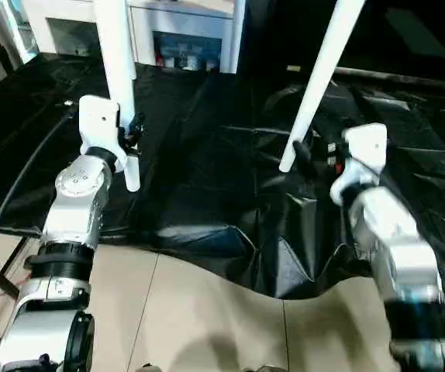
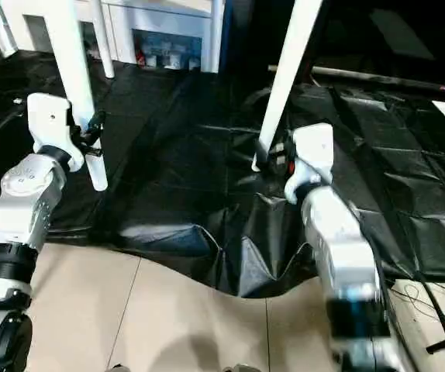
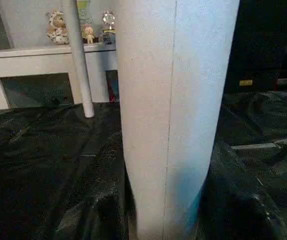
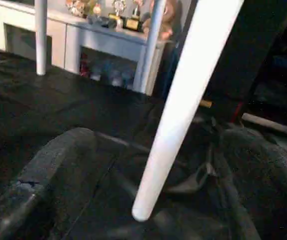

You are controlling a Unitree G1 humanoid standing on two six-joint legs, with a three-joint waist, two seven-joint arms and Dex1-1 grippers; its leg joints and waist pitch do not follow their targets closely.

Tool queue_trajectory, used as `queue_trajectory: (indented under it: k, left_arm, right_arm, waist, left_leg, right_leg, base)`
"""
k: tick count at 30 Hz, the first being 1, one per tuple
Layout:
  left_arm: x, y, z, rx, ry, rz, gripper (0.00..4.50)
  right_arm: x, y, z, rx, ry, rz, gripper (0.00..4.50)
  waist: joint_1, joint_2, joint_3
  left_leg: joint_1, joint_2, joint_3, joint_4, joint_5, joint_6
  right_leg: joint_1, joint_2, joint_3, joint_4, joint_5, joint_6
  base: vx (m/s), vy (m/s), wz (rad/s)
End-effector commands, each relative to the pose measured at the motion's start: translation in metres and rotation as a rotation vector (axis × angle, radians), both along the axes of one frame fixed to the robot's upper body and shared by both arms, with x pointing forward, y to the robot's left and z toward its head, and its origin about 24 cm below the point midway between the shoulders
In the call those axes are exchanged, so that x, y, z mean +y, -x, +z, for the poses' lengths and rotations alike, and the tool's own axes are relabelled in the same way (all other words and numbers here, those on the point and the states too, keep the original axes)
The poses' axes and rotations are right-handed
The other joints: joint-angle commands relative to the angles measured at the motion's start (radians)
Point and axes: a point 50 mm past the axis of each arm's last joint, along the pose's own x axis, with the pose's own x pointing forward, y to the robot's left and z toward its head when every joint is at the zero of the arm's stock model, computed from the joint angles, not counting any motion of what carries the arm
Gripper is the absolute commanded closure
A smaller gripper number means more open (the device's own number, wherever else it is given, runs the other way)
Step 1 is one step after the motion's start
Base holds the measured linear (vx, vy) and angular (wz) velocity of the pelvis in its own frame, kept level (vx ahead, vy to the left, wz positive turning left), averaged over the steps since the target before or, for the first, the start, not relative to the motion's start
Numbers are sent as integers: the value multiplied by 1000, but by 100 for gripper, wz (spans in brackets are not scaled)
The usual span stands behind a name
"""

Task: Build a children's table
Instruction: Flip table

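Left claw (image 1: 132,130) closed partway round near-left leg (image 1: 118,70), gripped low on the tube, just above its free end. Near-left leg held close to upright, lower tip hanging clear above the counter (image 1: 207,178); grip near the narrow end probably chosen to steady the whole assembly from below. Seen at close range along the left claw, with a seam line running down the tube.

Right claw (image 2: 278,157) spread wide and empty, fingers just beside the tip of near-right leg (image 2: 284,70), not closed on it. Near-right leg slanted, tip (image 4: 142,212) near the black drape; whether touching or just above, not possible to tell. Open stance beside the tip judged as readiness for a second hold.

Further back, a third leg (image 2: 102,39) and a fourth leg (image 4: 152,45) standing before a white shelf unit (image 4: 98,42) carrying small figurines. All four legs rising out of the top of the head views, so presumably already seated in the tabletop sockets above; tabletop itself out of sight. Table thus apparently upright and lifted or tilted over the counter, near the front edge of the wrinkled drape.
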Motion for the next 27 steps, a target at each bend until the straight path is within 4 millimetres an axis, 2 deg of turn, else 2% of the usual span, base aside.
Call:
queue_trajectory:
  k: [1, 6, 8, 9, 10, 11, 12, 13, 14, 15, 16, 17, 19, 20, 21, 22, 23, 24, 25, 26, 27]
  left_arm:
    - [-1, 2, -8, 42, -7, 1, 286]
    - [3, 5, -7, 39, -2, 25, 286]
    - [3, 8, -7, 42, 0, 14, 286]
    - [3, 8, -7, 42, 0, 14, 286]
    - [3, 10, -7, 44, -5, 9, 286]
    - [3, 10, -7, 44, -5, 9, 286]
    - [3, 12, -7, 47, -12, 9, 286]
    - [2, 14, -7, 49, -15, 6, 286]
    - [2, 15, -7, 52, -18, 0, 286]
    - [1, 17, -8, 55, -20, -4, 286]
    - [1, 18, -8, 57, -21, -6, 286]
    - [0, 20, -9, 62, -22, -12, 286]
    - [1, 25, -11, 69, -22, -12, 286]
    - [2, 30, -13, 77, -26, -19, 286]
    - [2, 32, -13, 81, -29, -21, 286]
    - [2, 34, -13, 83, -30, -24, 286]
    - [3, 37, -14, 88, -31, -25, 286]
    - [4, 38, -14, 92, -34, -24, 286]
    - [5, 43, -15, 100, -43, -23, 286]
    - [6, 47, -16, 110, -46, -27, 286]
    - [7, 50, -17, 115, -47, -29, 286]
  right_arm:
    - [-6, -3, 2, -6, -8, -27, 0]
    - [-7, -13, 3, -2, 7, -36, 0]
    - [-13, -28, -1, 38, 6, -60, 0]
    - [-14, -28, -1, 38, 6, -61, 0]
    - [-17, -40, -2, 73, -17, -64, 0]
    - [-17, -40, -2, 73, -17, -64, 0]
    - [-19, -47, 0, 74, -31, -63, 0]
    - [-19, -53, 3, 78, -49, -62, 0]
    - [-19, -56, 4, 77, -50, -67, 0]
    - [-19, -59, 6, 76, -47, -71, 0]
    - [-19, -60, 6, 74, -44, -74, 0]
    - [-19, -64, 7, 82, -44, -74, 0]
    - [-14, -70, 8, 97, -44, -40, 0]
    - [-7, -76, 8, 111, -23, -1, 0]
    - [-5, -77, 9, 114, -19, 9, 0]
    - [-4, -79, 9, 118, -20, 18, 0]
    - [-3, -80, 9, 122, -4, 8, 0]
    - [-3, -81, 9, 125, 5, 0, 0]
    - [-3, -83, 10, 131, 17, -14, 0]
    - [-3, -85, 11, 134, 13, -17, 0]
    - [-2, -86, 11, 136, 11, -19, 0]
  waist:
    - [8, 11, -66]
    - [3, 10, -65]
    - [-4, 10, -63]
    - [-4, 11, -60]
    - [-5, 6, -57]
    - [-7, 7, -58]
    - [-4, 4, -56]
    - [-6, 4, -57]
    - [-6, -1, -54]
    - [-5, -7, -51]
    - [-2, -6, -48]
    - [-1, -10, -41]
    - [-2, -12, -38]
    - [-7, -19, -29]
    - [-6, -18, -27]
    - [-3, -21, -24]
    - [0, -22, -15]
    - [0, -22, -15]
    - [0, -25, -4]
    - [-1, -29, 3]
    - [2, -25, 5]
  left_leg:
    - [-1, 23, 11, -82, -43, 32]
    - [-1, 24, 13, -83, -58, 30]
    - [-4, 23, 12, -85, -78, 22]
    - [-3, 23, 14, -83, -79, 24]
    - [-4, 23, 15, -83, -81, 28]
    - [-7, 22, 14, -83, -76, 29]
    - [-5, 20, 17, -82, -71, 34]
    - [-8, 23, 17, -80, -50, 44]
    - [-12, 21, 20, -79, -28, 58]
    - [-10, 21, 23, -78, -8, 73]
    - [-8, 21, 25, -78, -4, 84]
    - [-8, 21, 26, -80, -4, 91]
    - [-7, 23, 27, -79, 7, 109]
    - [-14, 23, 27, -80, 10, 123]
    - [-15, 23, 28, -80, 2, 126]
    - [-11, 25, 31, -77, 15, 136]
    - [-8, 26, 32, -78, 35, 150]
    - [-8, 26, 32, -78, 35, 150]
    - [-6, 30, 33, -80, 33, 154]
    - [-8, 29, 34, -81, 16, 152]
    - [-4, 30, 33, -82, -10, 143]
  right_leg:
    - [63, -41, 35, -51, -43, -225]
    - [62, -40, 33, -52, -61, -235]
    - [63, -40, 33, -53, -89, -236]
    - [58, -39, 34, -53, -86, -239]
    - [57, -41, 34, -53, -83, -244]
    - [60, -40, 33, -51, -82, -247]
    - [57, -38, 34, -54, -76, -246]
    - [58, -40, 34, -47, -49, -255]
    - [58, -37, 35, -46, -24, -259]
    - [54, -37, 35, -44, -4, -266]
    - [53, -36, 37, -43, -2, -268]
    - [49, -36, 37, -46, -3, -266]
    - [46, -36, 37, -41, 9, -281]
    - [45, -35, 37, -40, 15, -294]
    - [44, -34, 37, -40, 2, -294]
    - [40, -37, 40, -39, 18, -298]
    - [33, -32, 41, -39, 46, -304]
    - [33, -32, 41, -39, 46, -304]
    - [28, -32, 39, -37, 34, -316]
    - [27, -30, 40, -40, 9, -312]
    - [28, -34, 41, -41, -27, -310]
  base:
    - [0, 0, 0]
    - [0, 0, 0]
    - [0, 0, 0]
    - [0, 0, 0]
    - [0, 0, 0]
    - [0, 0, 0]
    - [0, 0, 0]
    - [0, 0, 0]
    - [0, 0, 0]
    - [0, 0, 0]
    - [0, 0, 0]
    - [0, 0, 0]
    - [0, 0, 0]
    - [0, 0, 0]
    - [0, 0, 0]
    - [0, 0, 0]
    - [0, 0, 0]
    - [0, 0, 0]
    - [0, 0, 0]
    - [0, 0, 0]
    - [0, 0, 0]
